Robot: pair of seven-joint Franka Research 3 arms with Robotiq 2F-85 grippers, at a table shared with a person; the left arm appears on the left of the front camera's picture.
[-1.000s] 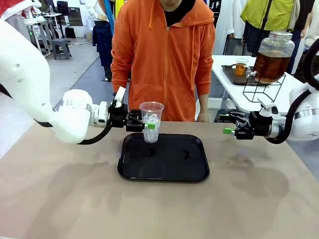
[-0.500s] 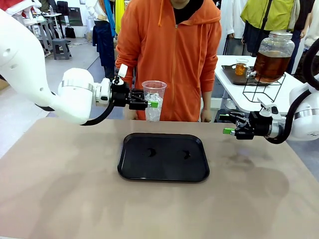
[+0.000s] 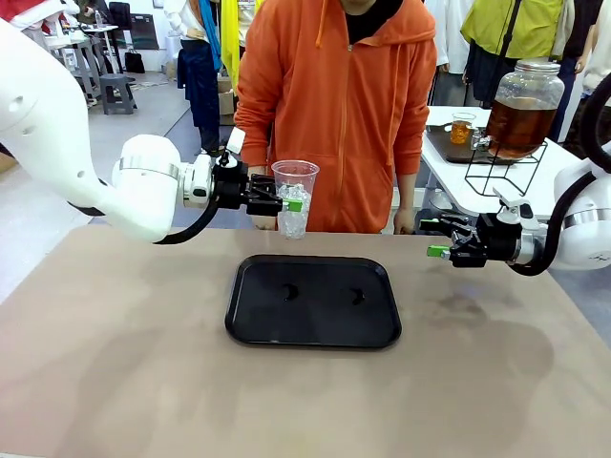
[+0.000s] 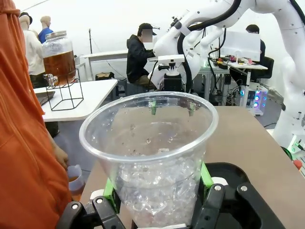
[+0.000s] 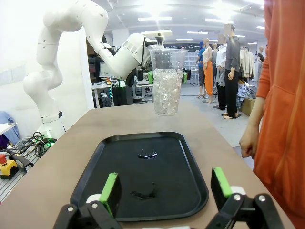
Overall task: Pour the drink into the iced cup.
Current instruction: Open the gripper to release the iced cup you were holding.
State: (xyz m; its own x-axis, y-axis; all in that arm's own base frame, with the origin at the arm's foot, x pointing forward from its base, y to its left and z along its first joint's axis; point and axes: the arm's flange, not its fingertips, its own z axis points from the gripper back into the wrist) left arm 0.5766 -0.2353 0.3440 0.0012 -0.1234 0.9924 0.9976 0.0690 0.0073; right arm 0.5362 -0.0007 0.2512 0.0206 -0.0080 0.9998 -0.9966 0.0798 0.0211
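Note:
A clear plastic cup [image 3: 293,197] part-filled with ice hangs in the air above the far edge of the black tray [image 3: 315,320], in front of the person in an orange hoodie [image 3: 334,105]. My left gripper [image 3: 289,204] is shut on its lower half, and in the left wrist view the green pads [image 4: 206,175] press both sides of the cup [image 4: 152,143]. By the person's hand sits a small cup of amber drink [image 4: 74,177]. My right gripper [image 3: 437,240] hovers open and empty at the right, facing the tray [image 5: 95,162] and the cup [image 5: 167,81].
A large glass jar of amber tea [image 3: 523,105] on a wire stand and a small glass of it [image 3: 463,127] stand on a white side table at the back right. The tray holds a few wet spots [image 3: 290,292].
My left gripper has lifted the iced cup off the tray, up and toward the person. The person has shifted slightly right. The right arm has stayed still.

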